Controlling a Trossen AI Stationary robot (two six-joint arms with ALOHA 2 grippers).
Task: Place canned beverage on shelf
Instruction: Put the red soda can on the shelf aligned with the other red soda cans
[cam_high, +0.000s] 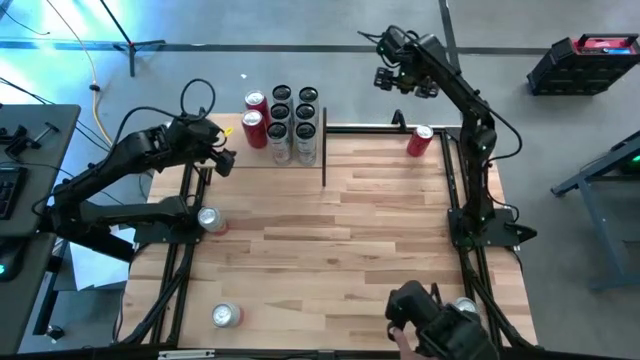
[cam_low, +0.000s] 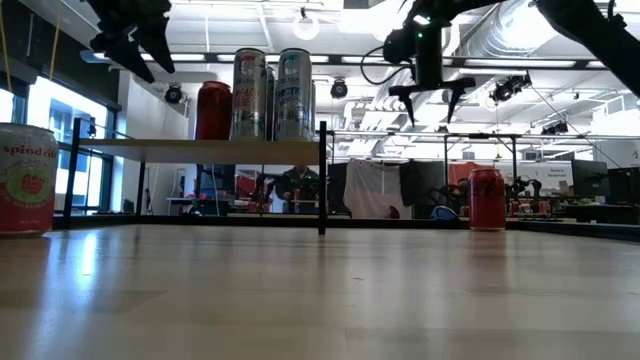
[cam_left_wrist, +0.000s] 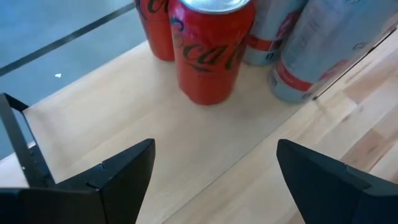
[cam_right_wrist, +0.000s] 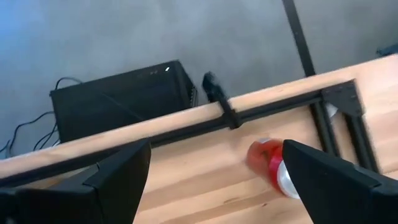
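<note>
Left pincer (cam_high: 222, 152) hovers open and empty just beside the shelf (cam_high: 232, 150), at the worktop's (cam_high: 330, 230) far left corner. Its wrist view shows its two dark fingers (cam_left_wrist: 121, 180) spread wide above bare shelf board (cam_left_wrist: 124, 130), with two red cans (cam_left_wrist: 208, 50) and silver cans (cam_left_wrist: 323, 50) just ahead. From above, those cans (cam_high: 283, 122) form a tight cluster: two red beside six silver and dark-topped. Level across the worktop, the shelf (cam_low: 200, 148) shows raised on thin black posts, which the overhead view hides.

Right pincer (cam_high: 405, 80) hangs open, empty, beyond the far edge, arm stretched up and outward. Below it a red can (cam_high: 419, 140) stands upright at the far right edge; the right wrist view catches it (cam_right_wrist: 273, 165) blurred. Another can (cam_high: 210, 220) stands near the left edge, one more (cam_high: 225, 316) near the front left; a fourth at front right is half hidden.
</note>
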